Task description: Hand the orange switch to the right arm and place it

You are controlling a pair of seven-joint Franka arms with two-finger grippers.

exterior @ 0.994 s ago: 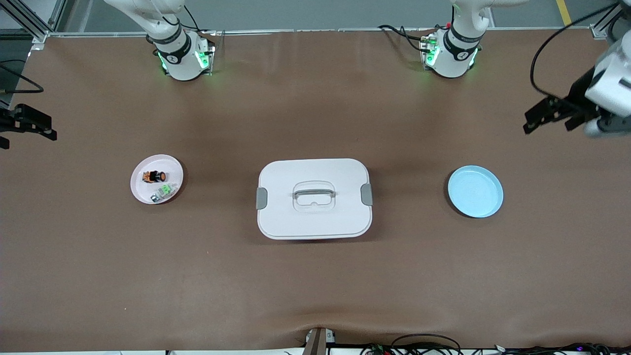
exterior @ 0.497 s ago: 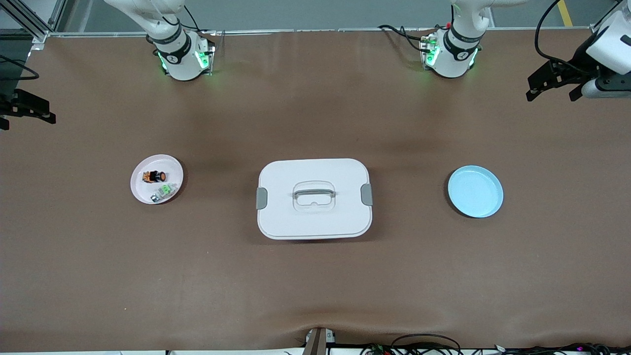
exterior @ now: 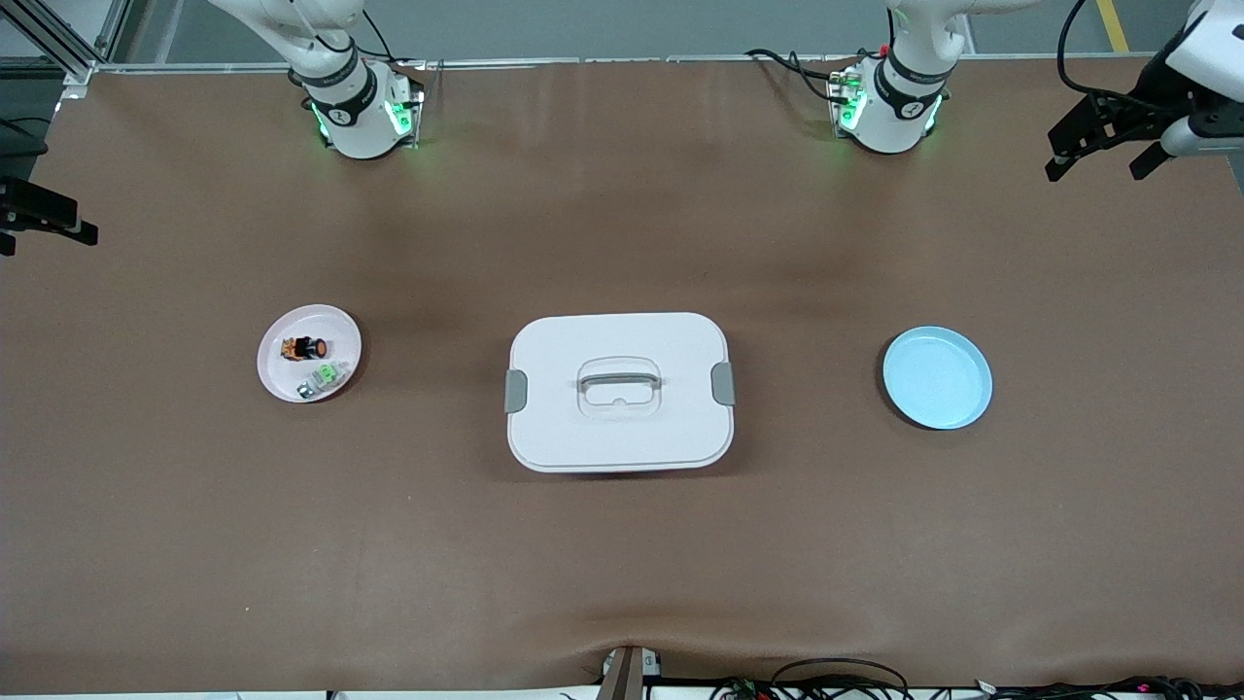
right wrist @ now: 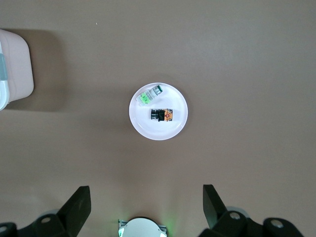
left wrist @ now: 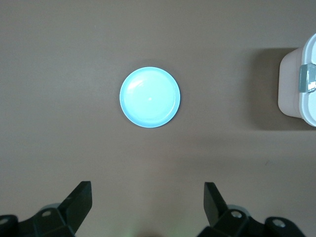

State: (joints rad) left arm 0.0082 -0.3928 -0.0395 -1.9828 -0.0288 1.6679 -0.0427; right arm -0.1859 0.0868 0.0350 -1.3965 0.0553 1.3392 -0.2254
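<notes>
Since the earlier frames, both grippers have retreated toward the table's back: the left gripper [exterior: 1103, 146] and right gripper [exterior: 39, 219] hang with fingers spread, empty. The orange switch [exterior: 303, 347] lies on the white plate [exterior: 282, 379] beside the green-and-silver part [exterior: 324, 376]. We judge nothing started; next, descend onto the switch.

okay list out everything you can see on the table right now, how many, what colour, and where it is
orange switch: one, black and orange, lying on the pink plate.
green-and-silver part: one, on the same plate, nearer the front camera than the switch.
pink plate: one, pale pink, toward the right arm's end of the table.
lidded box: one, white with grey latches, at the table's middle.
blue plate: one, light blue, nothing on it, toward the left arm's end.
table: one, brown.
left gripper: black, open, raised over its end of the table.
right gripper: black, open, high above the pink plate.
</notes>
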